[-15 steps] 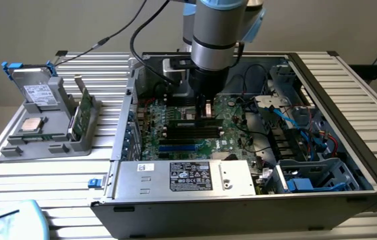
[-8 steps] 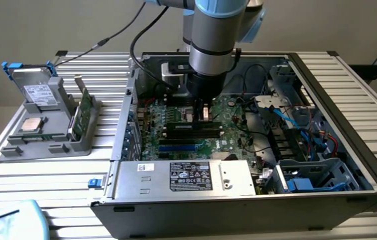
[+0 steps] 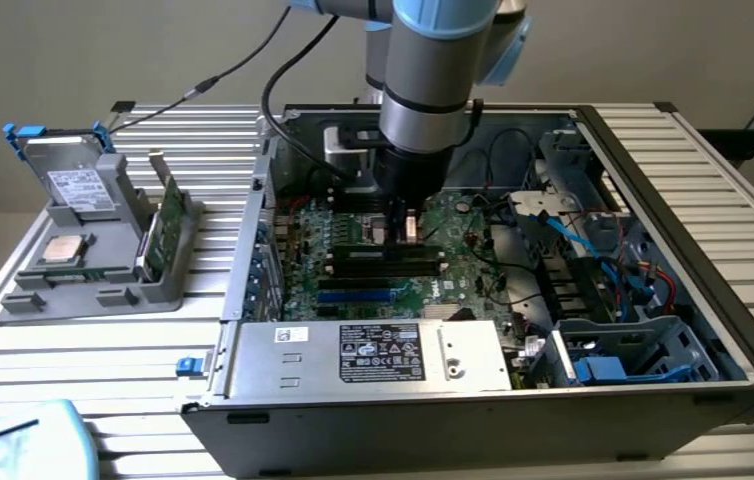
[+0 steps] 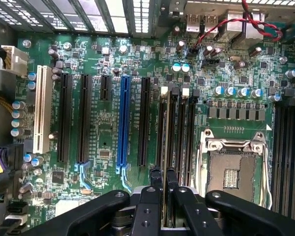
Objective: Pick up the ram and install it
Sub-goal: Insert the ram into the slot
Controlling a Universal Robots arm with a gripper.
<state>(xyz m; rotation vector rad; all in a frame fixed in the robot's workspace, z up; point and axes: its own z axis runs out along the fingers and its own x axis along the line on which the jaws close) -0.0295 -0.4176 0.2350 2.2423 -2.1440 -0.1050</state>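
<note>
Being clamped edge-on between the jaws of the gripper (image 4: 163, 178), the ram (image 4: 163, 152) is mostly hidden; whether it is seated in the memory slots (image 4: 174, 132) beneath cannot be told. Flanking the jaws, a processor socket (image 4: 233, 167) and a blue slot (image 4: 121, 123) are seen.

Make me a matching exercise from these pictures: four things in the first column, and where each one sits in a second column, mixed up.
Things:
1. square silver processor chip
2. long blue expansion slot
3. silver power supply box with black label
4. thin dark ram stick

Places:
A. held in the closed gripper, over the black memory slots
B. on the grey holder outside the open computer case
C. on the green motherboard, between black slots
D. inside the case, along its near wall in the exterior view

Pairs: 1-B, 2-C, 3-D, 4-A
</note>
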